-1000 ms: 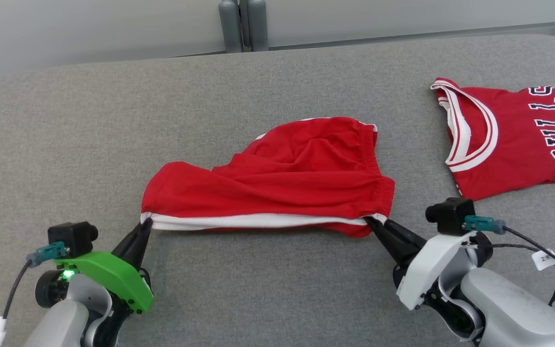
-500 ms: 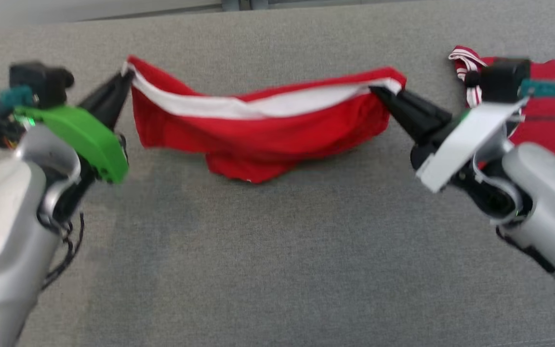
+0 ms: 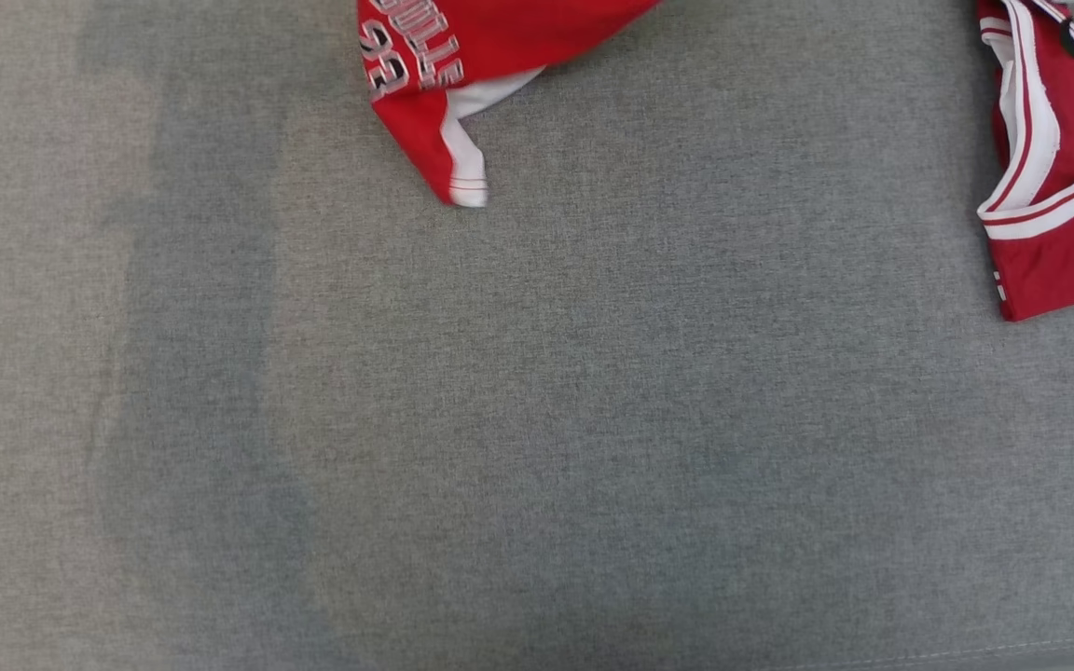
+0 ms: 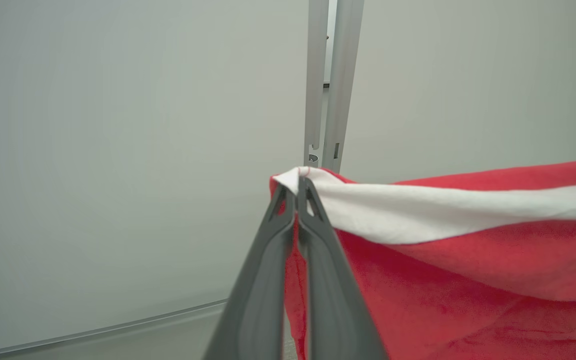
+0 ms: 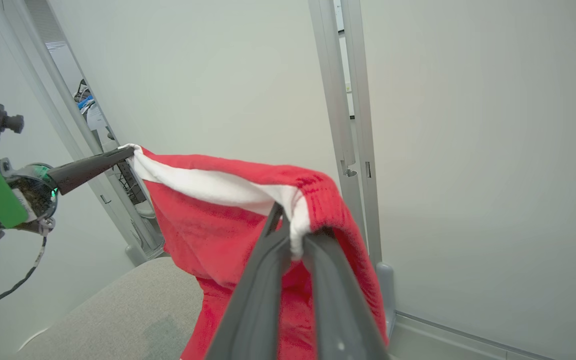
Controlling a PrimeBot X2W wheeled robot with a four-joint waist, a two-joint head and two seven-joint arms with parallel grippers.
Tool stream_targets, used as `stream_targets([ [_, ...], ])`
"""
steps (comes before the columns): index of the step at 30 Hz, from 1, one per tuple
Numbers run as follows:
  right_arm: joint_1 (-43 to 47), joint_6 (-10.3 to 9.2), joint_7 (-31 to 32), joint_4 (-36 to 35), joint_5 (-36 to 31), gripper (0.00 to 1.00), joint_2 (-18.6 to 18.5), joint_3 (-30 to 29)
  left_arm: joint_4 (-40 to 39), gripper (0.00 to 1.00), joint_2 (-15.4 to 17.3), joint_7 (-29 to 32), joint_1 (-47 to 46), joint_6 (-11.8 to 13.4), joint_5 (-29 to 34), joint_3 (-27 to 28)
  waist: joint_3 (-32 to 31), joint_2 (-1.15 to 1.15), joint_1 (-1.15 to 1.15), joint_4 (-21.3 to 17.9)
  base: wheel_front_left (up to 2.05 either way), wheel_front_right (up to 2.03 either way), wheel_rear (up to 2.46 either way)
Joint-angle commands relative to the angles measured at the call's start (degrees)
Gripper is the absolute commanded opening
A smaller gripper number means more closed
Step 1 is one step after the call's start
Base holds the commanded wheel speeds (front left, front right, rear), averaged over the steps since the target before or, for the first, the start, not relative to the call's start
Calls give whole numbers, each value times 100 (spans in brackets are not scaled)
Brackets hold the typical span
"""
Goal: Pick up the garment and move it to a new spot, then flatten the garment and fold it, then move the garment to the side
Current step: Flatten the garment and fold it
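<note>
Holds the shorts [image 5: 208, 225] up high by 2 corners of the white band, likely to shake them open before laying flat. Pinches 1 corner tight in the left gripper [image 4: 295, 192], mid frame, and the other in the right gripper [image 5: 294, 227]. Dangles a leg tip at top middle, over the gray pad [image 3: 537, 419].

Soft, even light is spread over every view. A faint, broad shadow [image 3: 201, 373] is cast down the left of the head view on the grey surface [image 3: 593, 419]. In the left wrist view the garment [image 4: 468, 260] is rendered slightly blurred at lower right.
</note>
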Motion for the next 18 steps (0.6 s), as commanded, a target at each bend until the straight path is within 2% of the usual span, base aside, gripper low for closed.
stream_targets([
  [1, -271, -2, -151, 105, 53, 0, 10, 69, 134, 0, -52, -115, -340, -15, -38, 46, 45, 0, -2, -27, 0, 0, 0],
  [10, -1111, -2, -513, 430, 520, 0, -16, 530, 689, 0, -62, -273, -1258, -16, -410, -257, -215, 0, -2, 4, 0, 0, 0],
  [14, -982, -2, -501, 385, 711, 0, -78, 907, 668, 0, -27, -270, -1010, -17, -704, -590, -347, 0, -2, 83, 0, 0, 0],
  [18, -451, -2, -465, 243, 943, 0, -202, 1441, 462, 0, 70, -198, -386, -17, -1026, -1098, -578, 0, -2, 165, 0, 0, 0],
])
